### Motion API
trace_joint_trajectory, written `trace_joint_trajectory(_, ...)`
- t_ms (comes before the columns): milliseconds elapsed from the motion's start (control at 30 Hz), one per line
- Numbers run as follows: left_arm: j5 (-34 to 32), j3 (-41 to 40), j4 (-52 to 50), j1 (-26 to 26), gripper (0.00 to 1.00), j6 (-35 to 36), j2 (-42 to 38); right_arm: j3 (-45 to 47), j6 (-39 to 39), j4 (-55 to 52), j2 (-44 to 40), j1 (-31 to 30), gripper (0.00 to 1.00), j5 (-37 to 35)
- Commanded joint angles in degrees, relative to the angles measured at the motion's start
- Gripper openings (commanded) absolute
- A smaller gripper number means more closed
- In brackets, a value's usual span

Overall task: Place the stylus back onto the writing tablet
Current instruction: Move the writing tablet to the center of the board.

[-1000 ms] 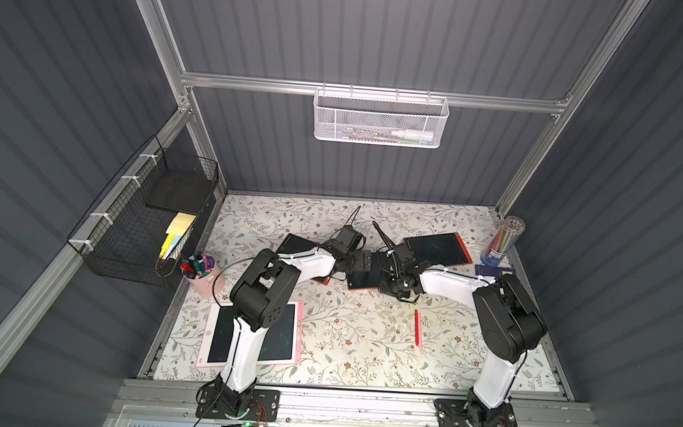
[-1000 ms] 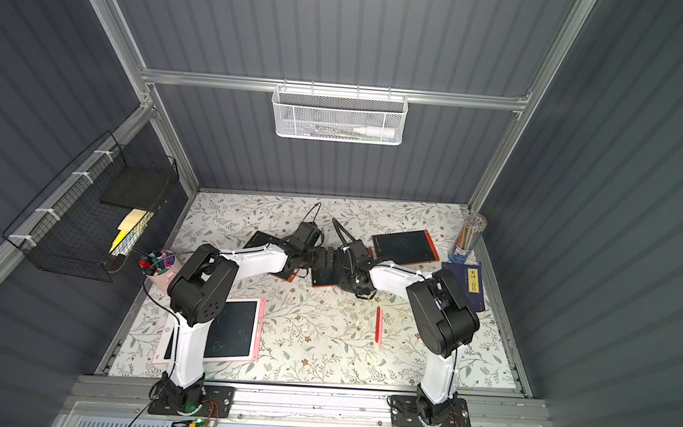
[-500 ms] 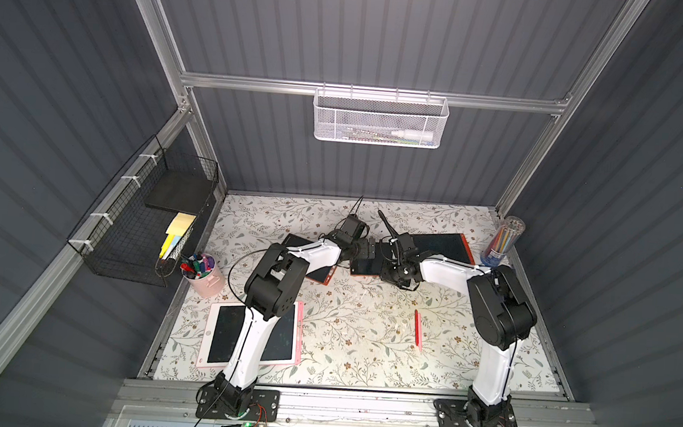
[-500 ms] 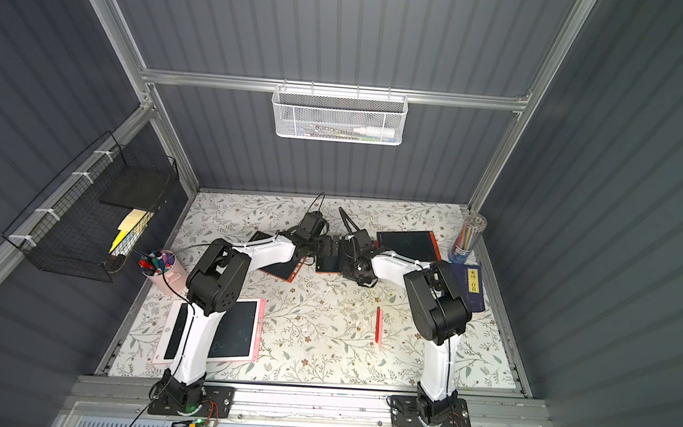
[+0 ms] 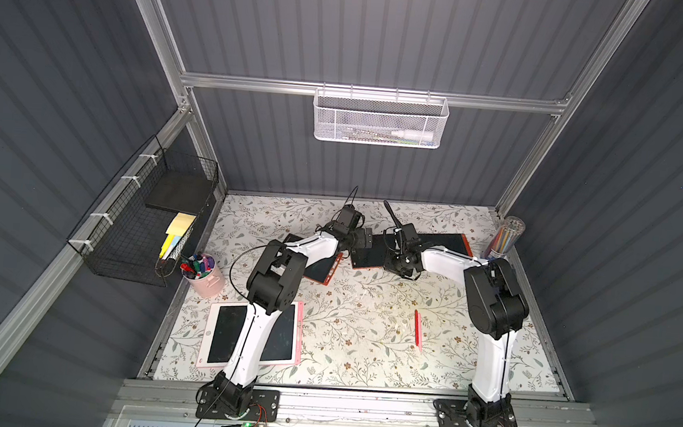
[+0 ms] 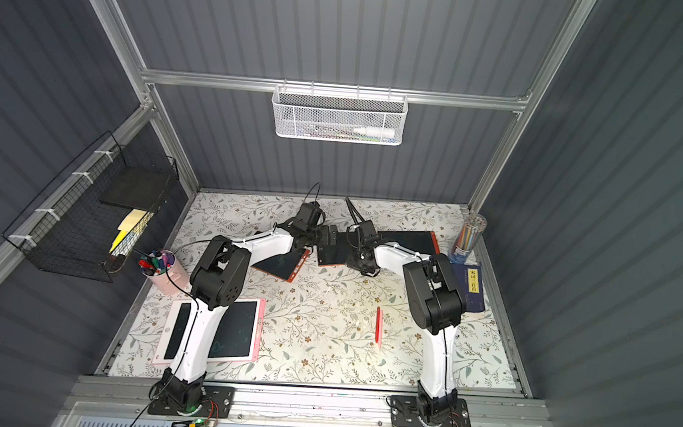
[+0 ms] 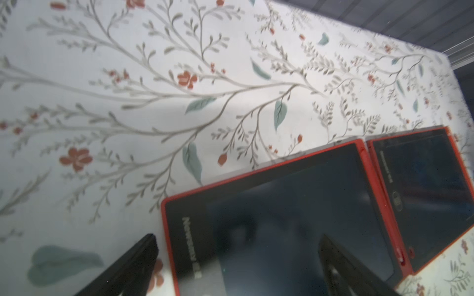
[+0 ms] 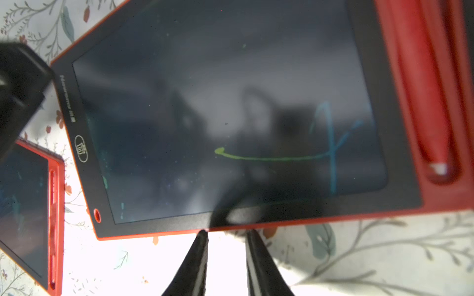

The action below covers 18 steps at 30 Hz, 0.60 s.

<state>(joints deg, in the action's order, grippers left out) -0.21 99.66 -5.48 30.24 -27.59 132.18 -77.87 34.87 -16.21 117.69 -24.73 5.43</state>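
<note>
**Q:** Which part of the task is shown as done?

**A:** A red seated stylus (image 8: 433, 102) is seen lying in the side groove of the middle tablet (image 5: 369, 256), at 12 o'clock on the floral mat (image 5: 345, 306). Nothing is gripped. The left gripper (image 7: 237, 237) is spread wide above that tablet, and the right gripper (image 8: 227, 232) is held narrowly parted and empty at its edge.

**Q:** What is left?

**A:** A loose stylus (image 5: 417, 328) is found on the mat at 4 o'clock, well apart from every tablet. If that one is meant, pick-up and placing are judged not yet done.

Floral table (image 5: 363, 341), red stylus (image 5: 417, 328), pink tablet (image 5: 286, 335)
</note>
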Motion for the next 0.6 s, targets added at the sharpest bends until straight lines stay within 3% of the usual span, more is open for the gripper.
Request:
trace_joint_trajectory(0, 3.1, 2.8, -0.4, -0.5, 0.99, 1.9, 2.4, -0.2, -0.8, -3.7, 2.6, 0.2, 0.30, 0.9)
trace_joint_trajectory(267, 3.5, 6.7, -0.5, -1.1, 1.00, 1.7, 5.4, 1.1, -0.4, -1.7, 1.7, 0.1, 0.31, 4.5)
trace_joint_trajectory(567, -6.7, 6.2, -4.0, -5.7, 0.99, 4.0, -0.1, 9.4, -1.5, 3.5, -8.1, -0.4, 0.33, 8.9)
